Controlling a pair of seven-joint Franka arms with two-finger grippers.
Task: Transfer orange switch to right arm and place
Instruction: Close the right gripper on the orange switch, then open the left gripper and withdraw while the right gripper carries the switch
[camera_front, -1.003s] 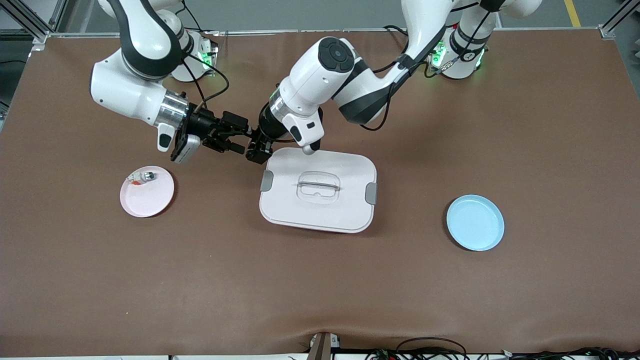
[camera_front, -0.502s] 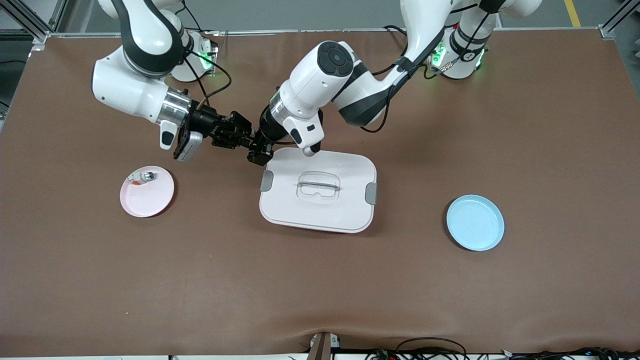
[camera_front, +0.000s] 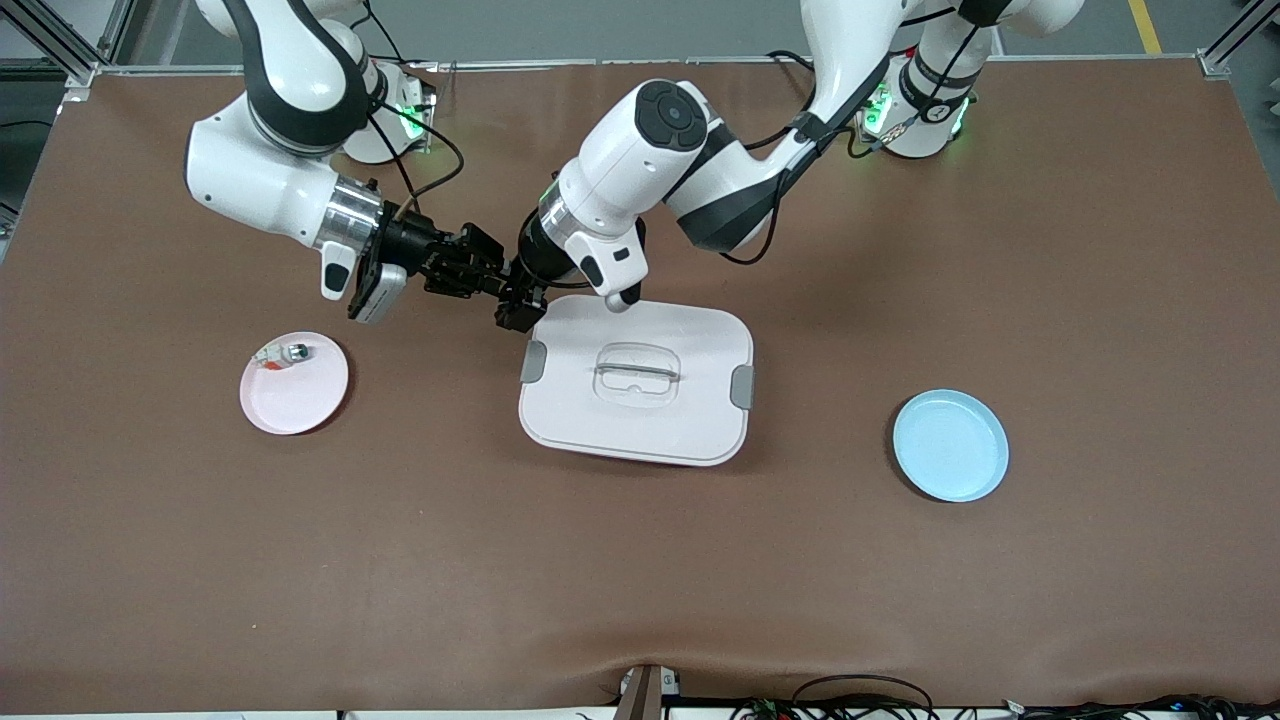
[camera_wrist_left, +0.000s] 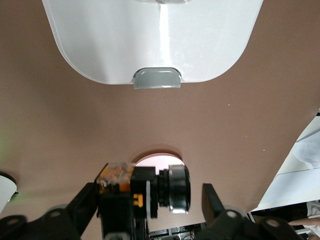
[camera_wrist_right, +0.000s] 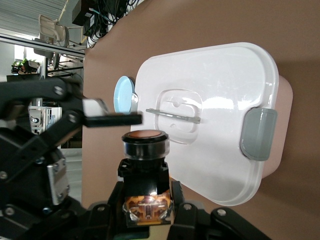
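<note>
Front view: both hands meet in the air over the desk (camera_front: 600, 580), by the corner of the white box (camera_front: 636, 380) toward the right arm's end. The right hand (camera_front: 488, 280) reaches in from the pink plate's (camera_front: 294, 395) end and the left hand (camera_front: 514, 305) comes down from over the box. A blue plate (camera_front: 950, 445) lies well apart, toward the left arm's end.

Left wrist view: the switch (camera_wrist_left: 145, 192) sits between the left hand's fingers, which are spread, with a clear gap between the cap and one finger.

Right wrist view: the right hand's fingers are closed on the switch's body, orange cap pointing away from the hand. One left finger (camera_wrist_right: 112, 119) stands just beside the cap.
</note>
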